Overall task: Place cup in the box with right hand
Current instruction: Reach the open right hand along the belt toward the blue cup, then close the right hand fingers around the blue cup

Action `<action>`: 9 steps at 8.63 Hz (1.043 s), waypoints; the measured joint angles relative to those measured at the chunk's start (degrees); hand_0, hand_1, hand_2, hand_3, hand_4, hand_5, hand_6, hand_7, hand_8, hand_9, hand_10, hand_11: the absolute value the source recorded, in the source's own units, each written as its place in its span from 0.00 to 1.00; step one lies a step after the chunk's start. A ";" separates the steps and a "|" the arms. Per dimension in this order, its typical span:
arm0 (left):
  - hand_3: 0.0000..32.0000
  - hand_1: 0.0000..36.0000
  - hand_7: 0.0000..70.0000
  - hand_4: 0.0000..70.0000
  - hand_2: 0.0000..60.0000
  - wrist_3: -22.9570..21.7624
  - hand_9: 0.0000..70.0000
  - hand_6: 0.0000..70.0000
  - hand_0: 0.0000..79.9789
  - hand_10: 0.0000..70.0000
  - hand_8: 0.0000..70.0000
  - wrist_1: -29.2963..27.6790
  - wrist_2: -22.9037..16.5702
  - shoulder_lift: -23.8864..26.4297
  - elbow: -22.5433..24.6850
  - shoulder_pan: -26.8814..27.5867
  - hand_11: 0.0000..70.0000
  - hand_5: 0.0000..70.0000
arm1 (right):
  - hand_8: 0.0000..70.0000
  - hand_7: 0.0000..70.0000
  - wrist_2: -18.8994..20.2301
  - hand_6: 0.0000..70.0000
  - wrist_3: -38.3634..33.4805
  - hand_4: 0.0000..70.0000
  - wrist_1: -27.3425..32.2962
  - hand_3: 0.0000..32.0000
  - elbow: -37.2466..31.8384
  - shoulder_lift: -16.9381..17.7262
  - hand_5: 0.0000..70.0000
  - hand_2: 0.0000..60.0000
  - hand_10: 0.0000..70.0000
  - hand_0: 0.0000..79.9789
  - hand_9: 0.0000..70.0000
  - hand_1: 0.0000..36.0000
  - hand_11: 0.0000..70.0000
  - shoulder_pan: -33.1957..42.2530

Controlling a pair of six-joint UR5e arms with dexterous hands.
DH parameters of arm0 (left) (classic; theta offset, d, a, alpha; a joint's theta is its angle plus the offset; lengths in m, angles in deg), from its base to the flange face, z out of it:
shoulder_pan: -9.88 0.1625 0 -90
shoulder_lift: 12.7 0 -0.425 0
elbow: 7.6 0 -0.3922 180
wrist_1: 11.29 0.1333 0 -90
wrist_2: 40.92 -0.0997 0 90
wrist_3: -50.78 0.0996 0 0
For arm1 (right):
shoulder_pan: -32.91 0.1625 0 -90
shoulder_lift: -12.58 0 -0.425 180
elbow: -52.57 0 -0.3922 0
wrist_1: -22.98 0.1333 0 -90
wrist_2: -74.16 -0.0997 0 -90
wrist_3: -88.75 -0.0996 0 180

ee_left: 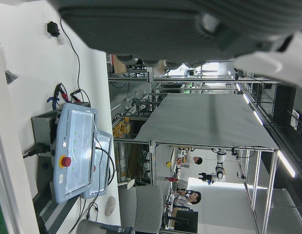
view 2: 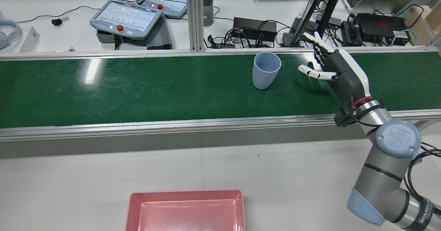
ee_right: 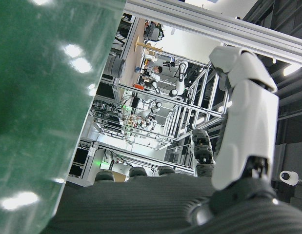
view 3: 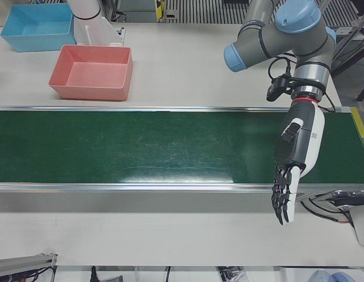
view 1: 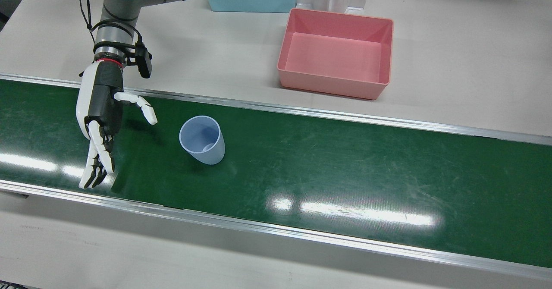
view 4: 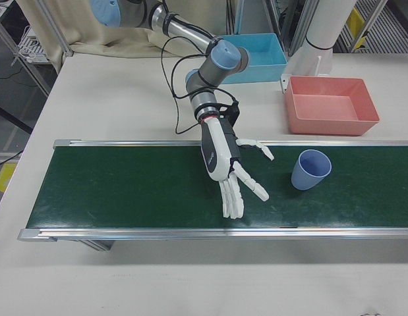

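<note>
The blue cup (view 1: 202, 139) stands on the green belt (view 1: 345, 168), away from the pink box (view 1: 336, 52), and the right hand (view 1: 100, 123) waits beside the cup with fingers (view 1: 137, 104) spread open, so grabbing and moving are both left.

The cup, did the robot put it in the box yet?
Not yet. Done so far: the right hand is over the green belt, beside the cup, fingers spread, not touching it. In hand: nothing, the cup stands upright alone on the belt. Left to do: grab the cup, lift it and carry it to the pink box, which holds nothing.
</note>
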 measured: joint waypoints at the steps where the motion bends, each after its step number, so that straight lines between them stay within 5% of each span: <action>1: 0.00 0.00 0.00 0.00 0.00 0.00 0.00 0.00 0.00 0.00 0.00 0.00 0.00 0.00 0.00 0.00 0.00 0.00 | 0.00 0.00 -0.01 0.02 -0.38 0.00 0.16 0.00 -0.42 -0.15 0.08 0.37 0.00 0.62 0.00 0.66 0.00 -0.42; 4: 0.00 0.00 0.00 0.00 0.00 0.00 0.00 0.00 0.00 0.00 0.00 0.00 0.00 0.00 0.00 0.02 0.00 0.00 | 0.00 0.00 -0.18 0.02 -0.43 0.00 0.24 0.00 -0.59 -0.23 0.06 0.31 0.00 0.59 0.02 0.54 0.00 -0.86; 9: 0.00 0.00 0.00 0.00 0.00 0.00 0.00 0.00 0.00 0.00 0.00 0.00 0.00 -0.02 0.00 0.00 0.00 0.00 | 0.00 0.01 -0.07 0.03 0.18 0.00 0.22 0.00 -0.42 -0.85 0.07 0.29 0.00 0.61 0.03 0.59 0.00 -1.19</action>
